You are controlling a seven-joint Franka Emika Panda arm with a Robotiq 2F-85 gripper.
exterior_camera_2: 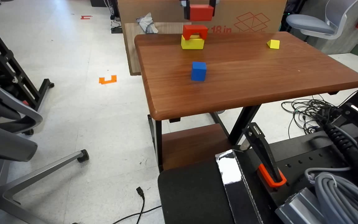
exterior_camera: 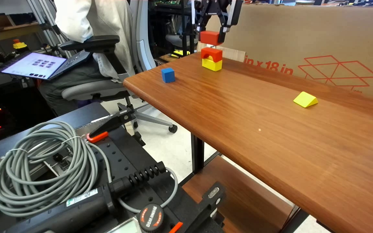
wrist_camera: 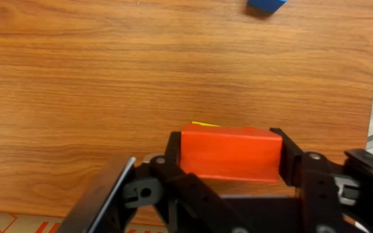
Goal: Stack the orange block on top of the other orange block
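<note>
Table [exterior_camera: 280,129] looks wide and brown. I see the gripper [wrist_camera: 231,152] pinching the orange block [exterior_camera_2: 201,12] by its ends, above the orange arch [exterior_camera_2: 195,29], not touching it. Best to line both up first, come down slow and flat, then let go gently.

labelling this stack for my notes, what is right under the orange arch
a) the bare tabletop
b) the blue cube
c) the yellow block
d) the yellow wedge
c, since both exterior views show the orange arch sitting directly on the yellow block, with the orange brick held above the arch and apart from it.
</note>
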